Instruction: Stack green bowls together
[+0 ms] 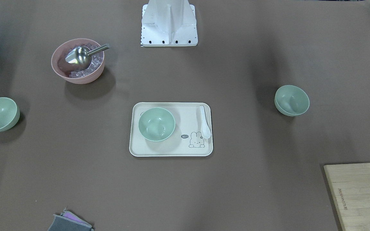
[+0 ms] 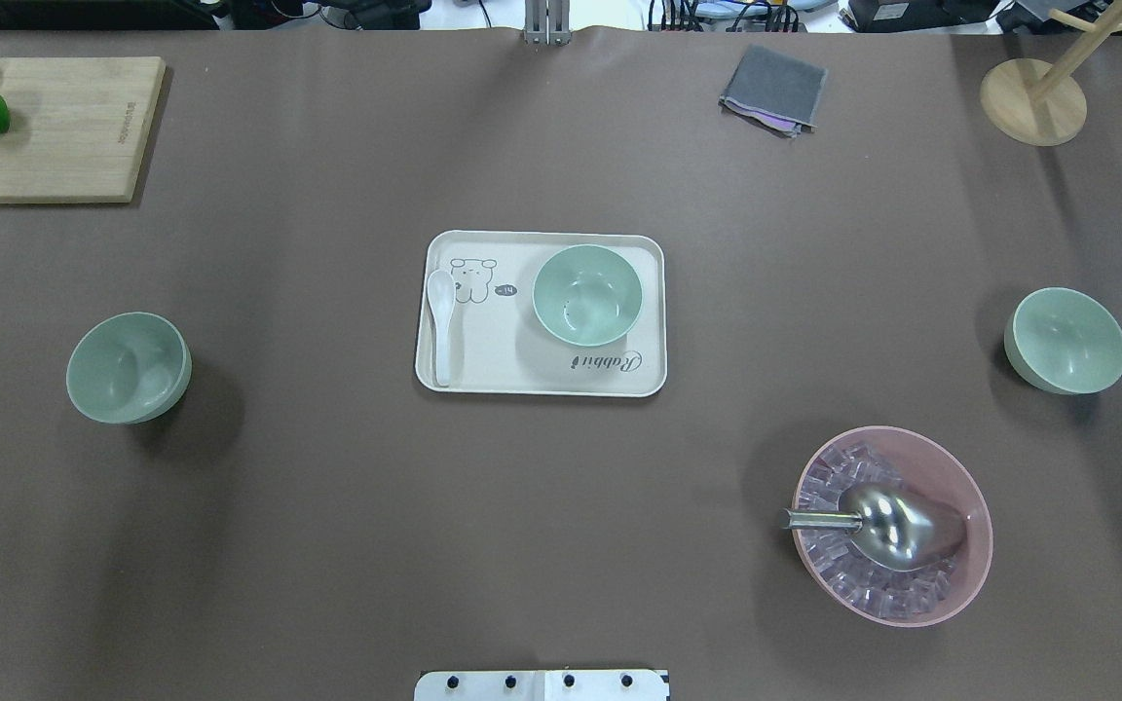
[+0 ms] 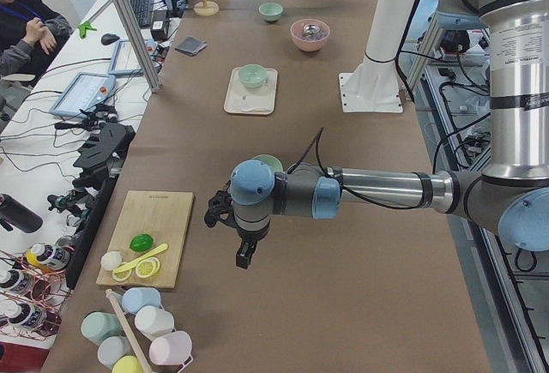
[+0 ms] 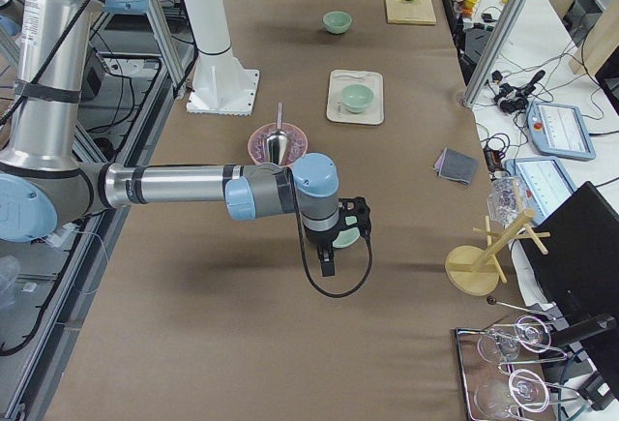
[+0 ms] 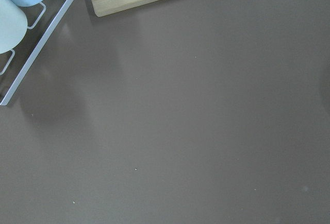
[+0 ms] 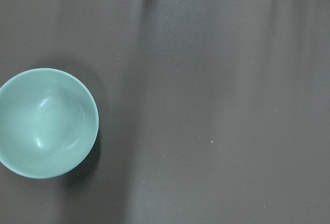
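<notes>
Three pale green bowls stand apart and upright. One green bowl (image 2: 587,294) sits on the cream tray (image 2: 542,375) at the table's middle. A second green bowl (image 2: 128,367) stands on my left side. A third green bowl (image 2: 1065,340) stands on my right side and fills the left edge of the right wrist view (image 6: 46,122). My left gripper (image 3: 219,212) hovers high beside the left bowl, which peeks out behind the arm (image 3: 268,162). My right gripper (image 4: 356,216) hovers high beside the right bowl (image 4: 340,240). I cannot tell whether either gripper is open or shut.
A pink bowl (image 2: 897,526) with ice cubes and a metal scoop stands near the right bowl. A white spoon (image 2: 441,321) lies on the tray. A cutting board (image 2: 55,127) with fruit, a grey cloth (image 2: 773,90) and a wooden stand (image 2: 1033,100) line the far edge.
</notes>
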`<action>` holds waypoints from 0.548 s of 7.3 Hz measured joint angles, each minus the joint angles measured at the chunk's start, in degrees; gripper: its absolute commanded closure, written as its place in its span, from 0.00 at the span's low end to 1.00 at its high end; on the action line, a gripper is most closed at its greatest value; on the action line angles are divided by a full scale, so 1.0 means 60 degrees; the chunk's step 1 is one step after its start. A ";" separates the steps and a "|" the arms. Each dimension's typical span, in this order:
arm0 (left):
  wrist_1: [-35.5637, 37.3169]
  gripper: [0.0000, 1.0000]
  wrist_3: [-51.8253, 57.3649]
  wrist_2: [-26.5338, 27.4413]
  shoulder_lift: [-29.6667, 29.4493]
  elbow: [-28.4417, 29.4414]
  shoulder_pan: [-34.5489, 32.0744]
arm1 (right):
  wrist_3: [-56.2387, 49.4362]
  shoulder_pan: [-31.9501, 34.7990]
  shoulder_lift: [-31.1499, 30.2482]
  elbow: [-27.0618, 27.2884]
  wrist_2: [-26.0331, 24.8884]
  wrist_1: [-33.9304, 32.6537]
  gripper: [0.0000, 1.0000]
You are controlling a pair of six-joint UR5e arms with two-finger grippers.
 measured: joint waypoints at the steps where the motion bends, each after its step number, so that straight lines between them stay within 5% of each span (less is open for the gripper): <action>1: -0.0009 0.01 0.0010 0.0004 0.0005 0.0005 0.0001 | -0.0002 0.0000 0.0006 0.0000 -0.0002 0.0000 0.00; 4: -0.0101 0.01 0.0039 0.0007 -0.0110 -0.0019 0.0005 | -0.0003 0.0000 0.0031 0.0016 0.0007 0.0000 0.00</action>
